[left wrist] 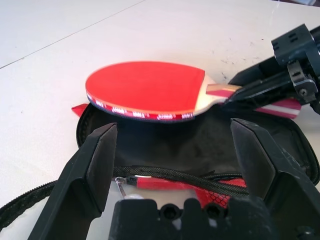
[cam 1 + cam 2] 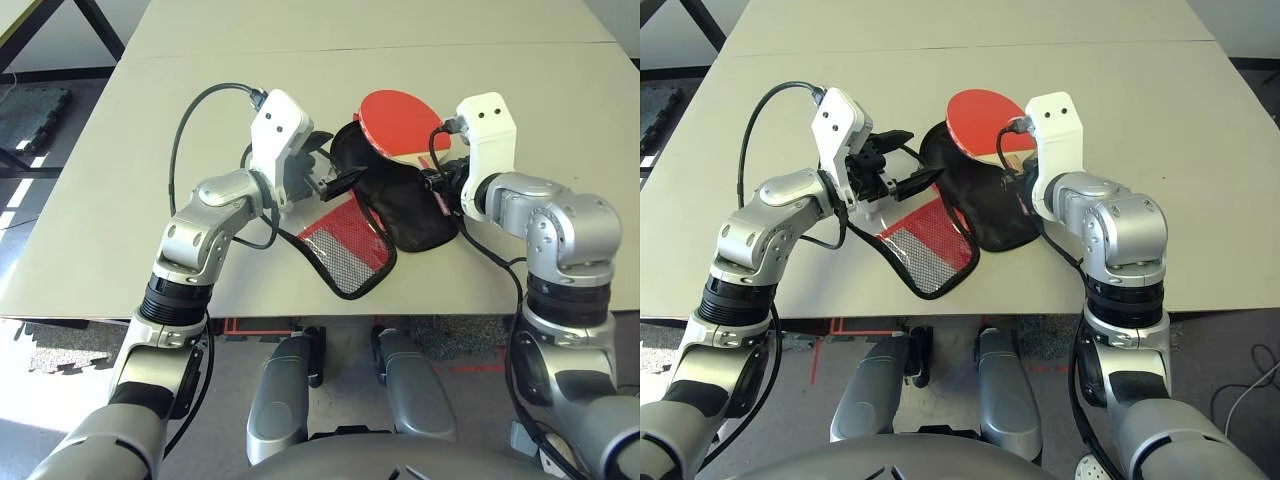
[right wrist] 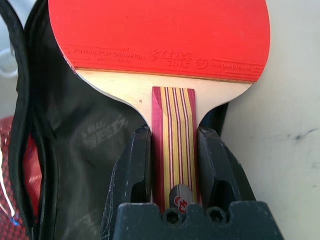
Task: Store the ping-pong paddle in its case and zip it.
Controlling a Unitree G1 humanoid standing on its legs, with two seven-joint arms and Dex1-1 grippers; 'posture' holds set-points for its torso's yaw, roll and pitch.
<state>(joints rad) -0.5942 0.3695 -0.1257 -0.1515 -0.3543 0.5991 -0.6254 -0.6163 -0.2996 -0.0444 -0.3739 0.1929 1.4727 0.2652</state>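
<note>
Right wrist view: right gripper (image 3: 172,165) clamped on the striped handle of the ping-pong paddle (image 3: 160,35).
Blade hangs over the open case (image 2: 400,205), black lining up, near table (image 2: 120,180) centre; handle points to 5 o'clock. Right forearm comes in from 4 o'clock, wrist bent down. Left gripper (image 1: 172,150) at 9 o'clock of the case, level, fingers spread wide, empty, aimed across the case's near rim. Mesh flap (image 2: 345,250) folded out toward 7 o'clock, lying flat. Nothing between blade and lining. Pale grey tabletop; dark floor mat (image 2: 30,115) at 10 o'clock, off the table.
</note>
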